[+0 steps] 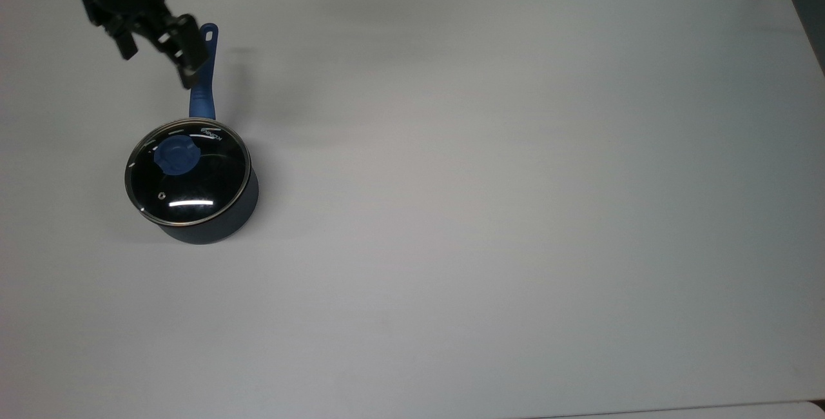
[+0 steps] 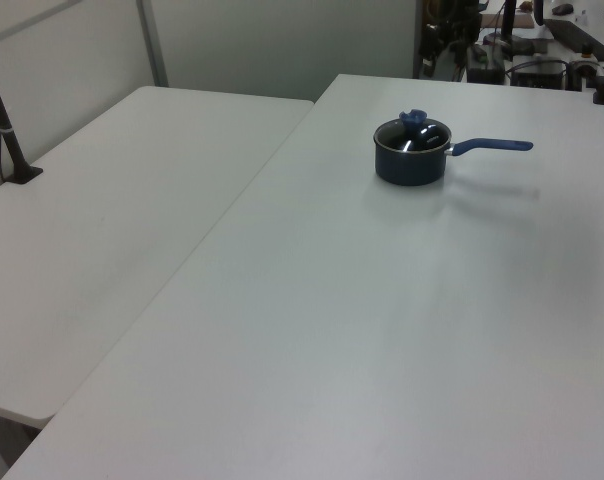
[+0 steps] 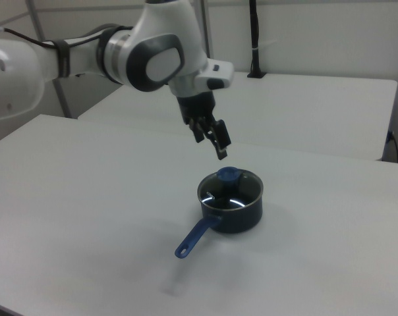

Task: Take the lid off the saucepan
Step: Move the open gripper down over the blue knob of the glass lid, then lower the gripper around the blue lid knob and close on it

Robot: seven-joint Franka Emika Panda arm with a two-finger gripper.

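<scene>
Overhead, the gripper (image 1: 158, 58) hung with jaws spread, empty, presumably bound for the lid (image 1: 187, 172) seated on the saucepan (image 1: 213, 225).

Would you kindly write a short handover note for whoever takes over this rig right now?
Gripper: open, holding nothing, up in the air; in the top view it sits over the saucepan's handle end, above the pot in the picture.
Small dark round saucepan with a long blue handle: on the white table, toward the top view's left.
Round clear glass lid with metal rim and blue knob: seated on the saucepan.
Done: nothing; lid not yet touched.
Left: bring the gripper over the knob, grasp it, lift the lid off.
</scene>
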